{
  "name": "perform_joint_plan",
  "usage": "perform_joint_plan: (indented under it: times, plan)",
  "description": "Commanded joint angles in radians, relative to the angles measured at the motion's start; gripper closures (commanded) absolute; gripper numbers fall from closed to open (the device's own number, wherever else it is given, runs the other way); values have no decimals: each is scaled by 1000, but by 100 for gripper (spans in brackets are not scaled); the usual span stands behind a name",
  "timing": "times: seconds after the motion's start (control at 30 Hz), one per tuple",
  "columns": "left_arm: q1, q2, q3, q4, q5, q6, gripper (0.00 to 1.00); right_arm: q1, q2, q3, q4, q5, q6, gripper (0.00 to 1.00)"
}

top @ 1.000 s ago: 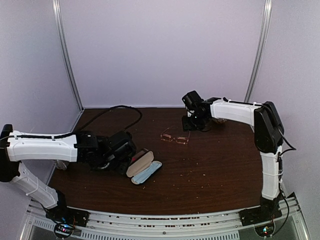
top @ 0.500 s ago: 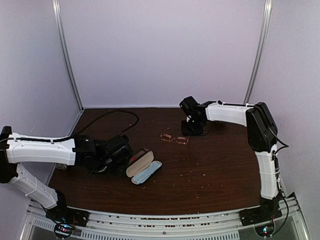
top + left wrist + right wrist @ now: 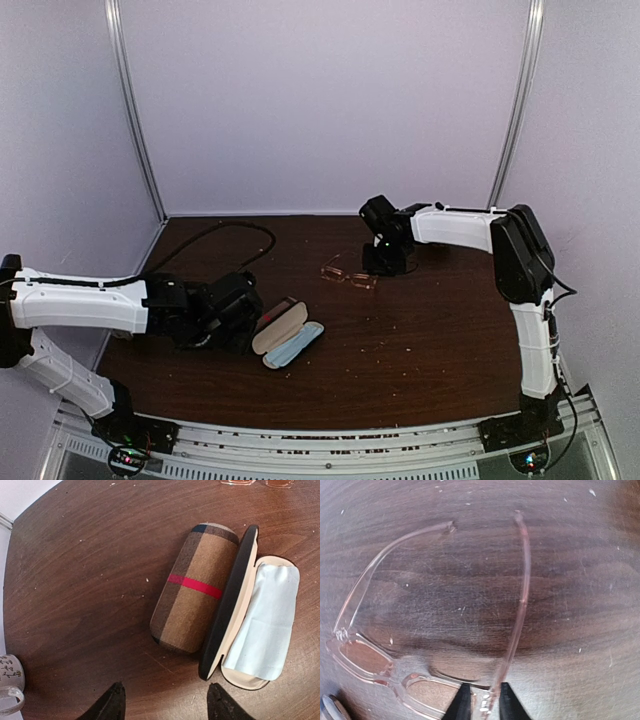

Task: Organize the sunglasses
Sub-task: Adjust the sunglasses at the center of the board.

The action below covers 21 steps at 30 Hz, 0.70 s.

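Right now it's the pick-up step. Bench (image 3: 420, 340) is dark wood. L hand (image 3: 165, 705) hovers spread, nothing in it, just short of two cases lying side by side: plaid case (image 3: 195, 587), shut, and open case (image 3: 235, 605) touching it, w/ pale cloth (image 3: 265, 615) in its tray. Glasses (image 3: 350, 272) lie mid-bench toward the back, well apart from the cases, temples unfolded. R hand (image 3: 484, 700) straddles one temple (image 3: 520, 595) near the hinge, fingers close on either side; can't tell if it's pinching or just bracketing. Next, prob: squeeze gently on that thin temple, lift w/o twisting the frame, carry it over to the open case. Temples likely need folding first, or the pair won't fit in
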State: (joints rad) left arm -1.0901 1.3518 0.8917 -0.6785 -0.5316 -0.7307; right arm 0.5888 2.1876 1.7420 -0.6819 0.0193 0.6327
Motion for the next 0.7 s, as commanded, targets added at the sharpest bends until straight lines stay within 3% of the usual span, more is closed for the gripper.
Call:
perform_joint_plan:
  times: [0.0, 0.13, 0.67]
  plan:
    - [5, -19, -8, 33, -1, -1, 41, -4, 8, -10, -11, -6, 19, 88]
    - [6, -20, -7, 32, 1, -1, 42, -6, -16, -11, 1, 6, 14, 99]
    - [5, -31, 27, 22, 1, 19, 42, -15, -96, 48, -1, 41, -68, 100]
